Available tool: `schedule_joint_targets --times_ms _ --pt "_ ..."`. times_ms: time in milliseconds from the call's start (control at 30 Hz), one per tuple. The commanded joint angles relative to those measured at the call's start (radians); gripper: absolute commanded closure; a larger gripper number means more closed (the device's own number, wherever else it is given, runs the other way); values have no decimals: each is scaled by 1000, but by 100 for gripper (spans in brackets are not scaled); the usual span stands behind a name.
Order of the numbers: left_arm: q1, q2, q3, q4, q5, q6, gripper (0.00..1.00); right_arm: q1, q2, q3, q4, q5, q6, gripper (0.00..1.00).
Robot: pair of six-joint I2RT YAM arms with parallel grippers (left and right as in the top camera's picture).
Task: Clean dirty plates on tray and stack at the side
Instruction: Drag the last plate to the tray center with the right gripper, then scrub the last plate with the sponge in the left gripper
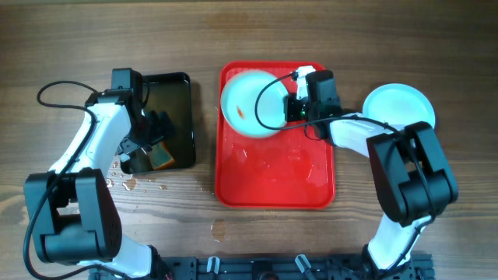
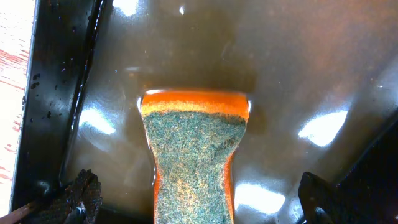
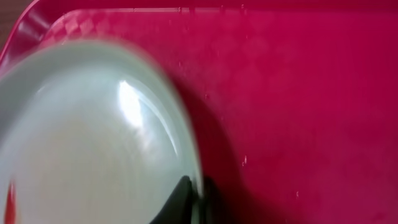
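The brown worktop (image 1: 389, 31) holds the red tray (image 1: 272, 183), which looks wet. Left of it sits a black tray (image 1: 180, 117) full of water. One plate (image 1: 245, 101) with a small orange smear (image 1: 240, 113) is over the red tray's top left corner. My right pincer (image 3: 194, 202) pinches its rim. A clean plate (image 1: 397, 105) lies on the worktop, right of the red tray. My left pincer (image 2: 199, 205) is over the water with a green and orange sponge (image 2: 193, 155) between its fingers. It does not grip the sponge.
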Motion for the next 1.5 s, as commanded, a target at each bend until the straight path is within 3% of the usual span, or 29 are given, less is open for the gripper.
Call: schedule_joint_targets --times_ms 0,133,167,200,233,267,367,433,500,567,600,700,733,800,867,900,1067,1167,1267,1467 --pt "5 -8 5 0 5 5 0 2 -83 -16 -234 11 201 96" --pt "5 -8 5 0 5 5 0 3 -256 -16 -649 12 504 96" --pt "5 -8 5 0 5 5 0 3 -272 -17 -722 10 548 90" --pt "5 -8 5 0 5 5 0 2 -274 -17 -758 8 556 75" --pt "5 -8 5 0 4 5 0 2 -274 -17 -774 8 540 64" --pt "5 -8 5 0 5 5 0 2 -274 -16 -759 13 430 58" --pt "5 -8 5 0 5 5 0 1 -274 -17 -624 120 117 52" --pt "5 -8 5 0 5 5 0 2 -270 -19 -559 121 -31 59" --pt "5 -8 5 0 5 5 0 2 -252 -23 -531 120 -56 81" --pt "5 -8 5 0 5 5 0 2 -232 -23 -553 97 -37 96" --pt "5 -8 5 0 5 5 0 2 -229 -23 -580 80 11 96" --pt "5 -8 5 -5 41 2 0 2 -228 -23 -750 76 364 96" --pt "5 -8 5 -27 86 2 0 2 -230 -23 -785 75 399 96" --pt "5 -8 5 -83 200 2 0 0 -230 -23 -748 90 280 92" --pt "5 -8 5 -109 216 2 0 0 -239 -19 -695 9 25 82" --pt "5 -8 5 -121 216 5 0 0 -257 -15 -701 0 -7 77" --pt "5 -33 13 -113 218 57 5 -3 -325 -14 -772 152 88 72" --pt "5 -105 39 -105 97 50 7 -4 -326 -14 -720 113 1 72" --pt "5 -108 25 -98 -43 -9 25 -4 -345 -14 -734 101 11 72" --pt "4 -85 -103 -6 0 -56 46 -48 -364 -14 -761 189 85 63"
